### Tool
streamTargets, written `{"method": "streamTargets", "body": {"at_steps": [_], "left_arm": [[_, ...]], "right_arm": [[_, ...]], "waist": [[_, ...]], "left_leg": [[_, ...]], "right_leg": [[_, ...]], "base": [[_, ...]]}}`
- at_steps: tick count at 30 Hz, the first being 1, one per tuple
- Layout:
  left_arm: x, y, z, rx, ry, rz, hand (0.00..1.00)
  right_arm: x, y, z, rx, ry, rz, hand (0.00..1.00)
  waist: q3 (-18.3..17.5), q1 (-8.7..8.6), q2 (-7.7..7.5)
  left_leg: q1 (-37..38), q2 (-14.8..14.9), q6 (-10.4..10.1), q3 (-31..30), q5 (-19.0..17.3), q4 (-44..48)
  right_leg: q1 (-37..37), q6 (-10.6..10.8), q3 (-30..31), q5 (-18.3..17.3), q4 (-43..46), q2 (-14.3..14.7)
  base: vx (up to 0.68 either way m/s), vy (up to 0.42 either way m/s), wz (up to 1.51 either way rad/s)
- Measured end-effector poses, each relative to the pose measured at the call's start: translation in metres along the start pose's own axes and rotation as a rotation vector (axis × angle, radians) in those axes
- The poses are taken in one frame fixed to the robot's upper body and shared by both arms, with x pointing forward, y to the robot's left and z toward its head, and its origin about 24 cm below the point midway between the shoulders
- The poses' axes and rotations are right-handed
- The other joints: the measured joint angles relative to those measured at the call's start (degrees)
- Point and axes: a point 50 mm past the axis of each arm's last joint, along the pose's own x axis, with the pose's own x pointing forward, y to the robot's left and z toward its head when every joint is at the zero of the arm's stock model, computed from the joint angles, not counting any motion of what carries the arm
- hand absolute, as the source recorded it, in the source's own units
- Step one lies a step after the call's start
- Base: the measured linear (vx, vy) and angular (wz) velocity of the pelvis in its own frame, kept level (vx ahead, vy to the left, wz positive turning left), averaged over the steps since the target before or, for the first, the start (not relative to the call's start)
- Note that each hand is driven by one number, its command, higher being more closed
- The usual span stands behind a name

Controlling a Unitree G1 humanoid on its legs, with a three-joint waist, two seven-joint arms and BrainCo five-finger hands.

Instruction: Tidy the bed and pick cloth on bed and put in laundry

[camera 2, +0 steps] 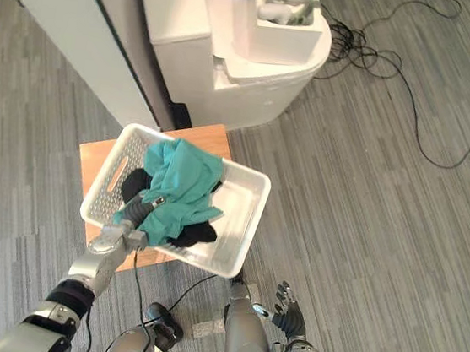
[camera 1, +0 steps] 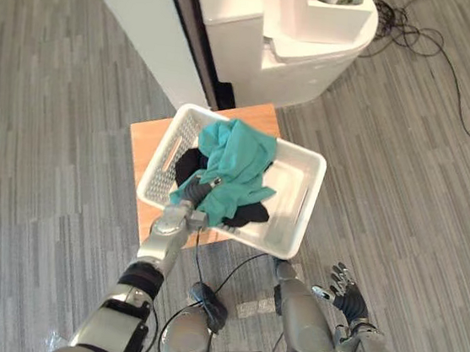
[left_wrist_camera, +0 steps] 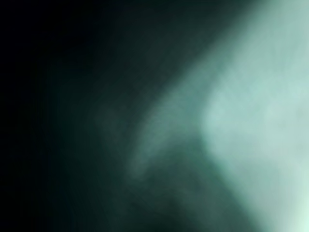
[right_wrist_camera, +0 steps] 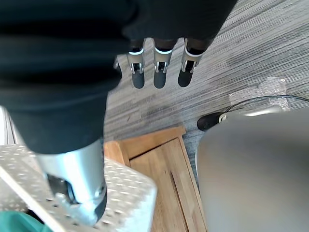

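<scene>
Left eye view: the left hand (camera 1: 189, 209) sits in the cloth (camera 1: 237, 155) in the basket (camera 1: 299, 209), its fingers hidden, state unclear; the right hand (camera 1: 347, 291) hangs, fingers spread. Best release low, lift straight.

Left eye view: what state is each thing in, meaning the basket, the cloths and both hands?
Laundry basket: upright on the wooden table, partly filled.
Teal cloth: crumpled in the basket, on top.
Black cloth: in the basket, mostly under the teal cloth.
Left hand: reaching into the basket, at the teal cloth.
Right hand: open, low above the floor, holding nothing.
</scene>
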Motion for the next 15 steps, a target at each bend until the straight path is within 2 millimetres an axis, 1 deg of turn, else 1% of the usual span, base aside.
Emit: {"method": "streamTargets", "body": {"at_steps": [3,4,5,7,8,9,10,12,15], "left_arm": [[-0.013,0.012,-0.029,-0.089,0.079,0.07,1.0],[-0.02,0.016,-0.042,-0.114,0.115,0.101,1.0],[-0.021,0.017,-0.044,-0.12,0.121,0.109,1.0],[-0.03,0.019,-0.06,-0.184,0.154,0.166,1.0],[-0.032,0.02,-0.063,-0.193,0.162,0.177,1.0],[-0.035,0.021,-0.067,-0.216,0.172,0.199,1.0],[-0.036,0.02,-0.069,-0.233,0.173,0.221,0.0],[-0.037,0.019,-0.071,-0.247,0.166,0.239,0.0],[-0.039,0.022,-0.07,-0.246,0.145,0.295,0.0]], "right_arm": [[0.0,0.0,0.0,0.002,0.002,-0.003,0.0],[0.0,0.0,-0.001,0.002,0.005,-0.008,0.0],[0.0,0.0,-0.001,0.002,0.005,-0.009,0.0],[0.0,0.0,0.0,0.002,0.002,-0.014,0.0],[0.0,0.0,-0.001,0.002,0.002,-0.014,0.0],[0.0,0.0,-0.001,0.001,0.006,-0.016,0.0],[0.0,-0.001,-0.002,0.003,0.011,-0.018,0.0],[0.0,0.0,-0.003,0.005,0.014,-0.013,0.0],[0.0,0.002,-0.004,0.002,0.017,0.0,0.0]], "waist": [[0.13,0.49,0.23],[0.19,1.26,0.35],[0.22,1.39,0.4],[0.5,1.67,0.91],[0.5,1.79,0.93],[0.48,2.26,0.96],[0.48,2.73,0.96],[0.43,2.96,0.99],[0.29,3.0,1.03]], "left_leg": [[-0.37,-0.42,0.16,-1.6,0.17,-0.3],[-0.23,-0.47,0.13,-1.78,0.18,-0.42],[-0.23,-0.47,0.13,-1.86,0.19,-0.46],[-0.18,-0.8,-0.02,-2.95,0.83,-1.39],[-0.18,-0.85,-0.01,-3.01,1.04,-1.53],[-0.13,-0.96,-0.14,-2.98,1.44,-1.65],[-0.12,-1.06,-0.16,-2.92,1.99,-1.83],[0.06,-1.08,-0.24,-2.93,2.7,-2.14],[0.96,-0.95,-0.25,-2.89,3.45,-2.22]], "right_leg": [[0.0,0.1,-1.45,-1.0,0.96,-0.65],[0.0,0.05,-1.82,-1.45,1.4,-0.73],[0.0,-0.03,-2.06,-1.56,1.46,-0.77],[-0.01,-0.06,-3.24,-2.13,1.8,-1.11],[-0.01,-0.11,-3.43,-2.21,1.87,-1.16],[0.0,-0.31,-3.82,-2.35,2.04,-1.19],[0.03,-0.55,-4.42,-2.51,2.25,-1.32],[0.34,-0.84,-4.86,-2.7,2.52,-1.35],[1.38,-1.11,-5.66,-2.89,2.64,-1.31]], "base": [[0.02,-0.008,0.26],[0.03,-0.002,0.17],[0.03,-0.006,0.14],[0.05,-0.013,0.23],[0.05,-0.015,0.16],[0.03,-0.025,0.1],[0.02,-0.029,0.11],[0.0,-0.028,0.15],[-0.02,-0.038,0.07]]}}
